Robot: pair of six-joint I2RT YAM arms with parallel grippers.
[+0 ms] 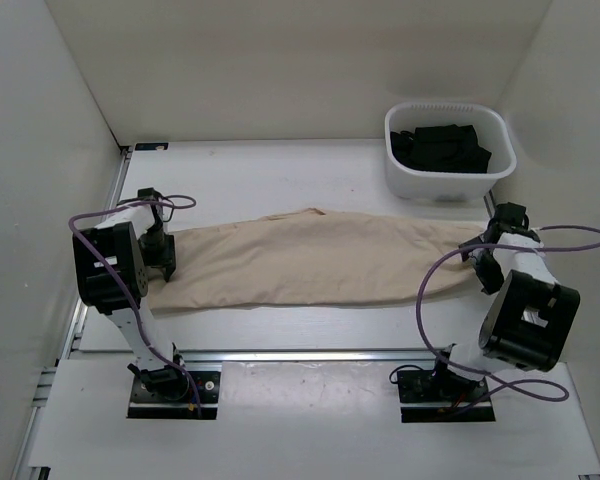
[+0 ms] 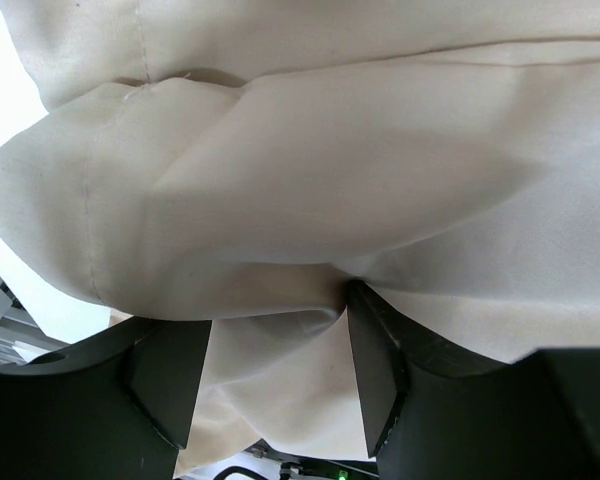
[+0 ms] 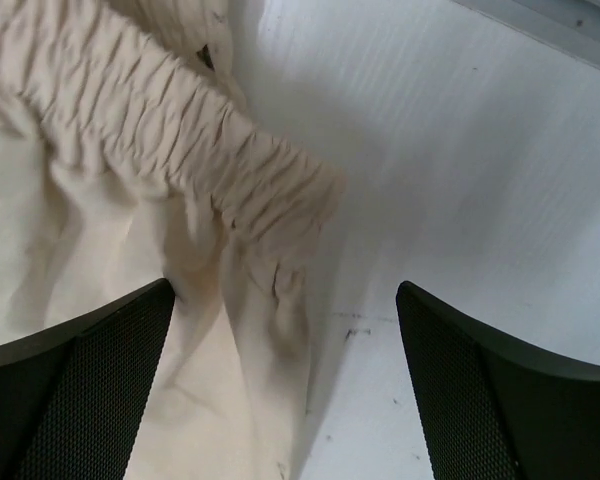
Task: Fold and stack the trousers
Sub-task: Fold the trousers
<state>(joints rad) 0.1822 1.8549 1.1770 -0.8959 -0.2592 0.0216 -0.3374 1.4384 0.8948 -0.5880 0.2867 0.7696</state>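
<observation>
The beige trousers (image 1: 310, 260) lie flat across the middle of the table, folded lengthwise, with the leg ends at the left and the elastic waistband (image 3: 180, 130) at the right. My left gripper (image 1: 165, 252) is down at the leg ends. In the left wrist view (image 2: 280, 370) its jaws stand apart, with loose cloth (image 2: 310, 150) lying between and over them. My right gripper (image 1: 485, 250) is at the waistband end. In the right wrist view (image 3: 285, 380) its jaws are wide open, straddling the waistband's corner and the bare table.
A white plastic bin (image 1: 440, 185) stands at the back right and holds dark folded clothes (image 1: 442, 145). White walls enclose the table on the left, back and right. A metal rail (image 1: 310, 355) runs along the near edge by the arm bases.
</observation>
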